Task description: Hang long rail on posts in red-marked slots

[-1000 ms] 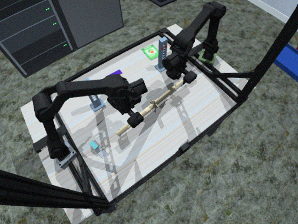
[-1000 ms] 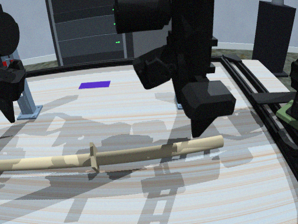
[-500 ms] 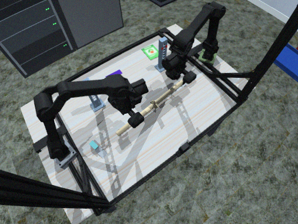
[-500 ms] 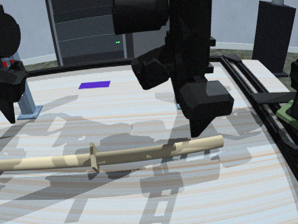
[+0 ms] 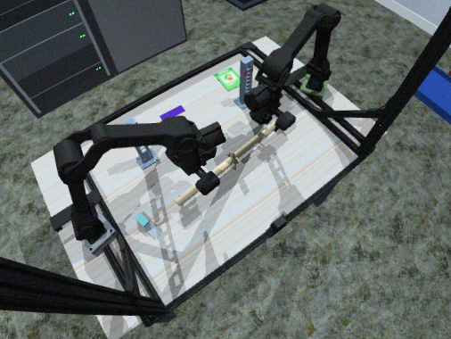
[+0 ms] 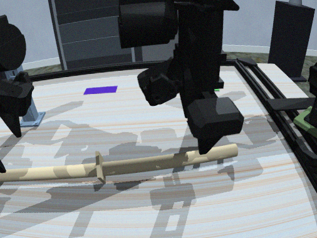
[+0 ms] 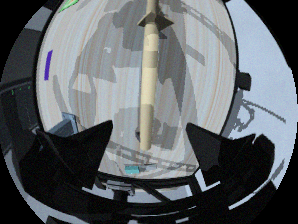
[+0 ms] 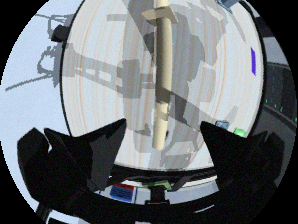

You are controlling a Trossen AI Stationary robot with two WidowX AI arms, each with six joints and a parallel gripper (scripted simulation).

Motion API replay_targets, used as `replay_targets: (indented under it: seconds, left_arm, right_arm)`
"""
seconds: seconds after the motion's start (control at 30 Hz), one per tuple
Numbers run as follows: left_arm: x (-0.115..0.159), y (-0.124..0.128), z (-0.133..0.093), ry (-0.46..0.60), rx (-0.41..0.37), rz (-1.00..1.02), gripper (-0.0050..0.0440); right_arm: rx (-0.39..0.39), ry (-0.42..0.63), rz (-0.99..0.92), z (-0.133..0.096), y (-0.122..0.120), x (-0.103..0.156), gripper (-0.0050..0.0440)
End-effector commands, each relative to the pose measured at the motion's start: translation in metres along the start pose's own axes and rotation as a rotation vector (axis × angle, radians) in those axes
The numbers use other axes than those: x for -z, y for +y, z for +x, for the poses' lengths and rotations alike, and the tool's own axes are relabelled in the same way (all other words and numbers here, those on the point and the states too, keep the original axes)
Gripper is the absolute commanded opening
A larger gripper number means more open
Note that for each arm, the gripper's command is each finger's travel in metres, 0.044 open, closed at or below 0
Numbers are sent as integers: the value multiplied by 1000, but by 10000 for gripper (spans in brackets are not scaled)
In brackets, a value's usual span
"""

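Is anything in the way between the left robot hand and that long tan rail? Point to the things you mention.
Nothing visible is in the way. The black left gripper (image 5: 203,178) (image 7: 150,125) is open above the long tan rail (image 5: 184,196) (image 7: 149,80), and only bare space shows between its fingers and the rail.

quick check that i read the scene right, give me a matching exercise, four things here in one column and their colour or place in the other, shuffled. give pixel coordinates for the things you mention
1. long rail (image 5: 246,149) (image 6: 135,165) (image 7: 148,75) (image 8: 163,60)
2. flat strip (image 5: 172,112) (image 6: 100,90) (image 7: 48,65) (image 8: 253,61)
3. small block (image 5: 142,219) (image 7: 132,169)
4. left fingers (image 5: 208,182)

A. turquoise
B. open above the rail
C. purple
D. pale yellow

Pairs: 1-D, 2-C, 3-A, 4-B
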State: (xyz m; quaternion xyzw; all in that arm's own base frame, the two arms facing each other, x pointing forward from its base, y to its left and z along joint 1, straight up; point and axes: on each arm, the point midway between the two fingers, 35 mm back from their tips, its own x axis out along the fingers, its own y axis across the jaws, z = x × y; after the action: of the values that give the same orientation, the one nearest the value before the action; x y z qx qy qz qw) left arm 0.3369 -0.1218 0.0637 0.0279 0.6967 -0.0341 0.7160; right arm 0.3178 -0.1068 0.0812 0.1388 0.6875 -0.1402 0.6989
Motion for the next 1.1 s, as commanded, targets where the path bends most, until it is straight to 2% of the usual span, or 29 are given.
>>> replay_targets:
  seconds: [0.0, 1.07]
  left_arm:
    - [4, 1, 16, 28, -8, -3, 440]
    - [8, 2, 61, 28, -8, -3, 440]
  right_arm:
    - [1, 16, 4, 12, 0, 3, 440]
    - [1, 16, 4, 57, -1, 6, 440]
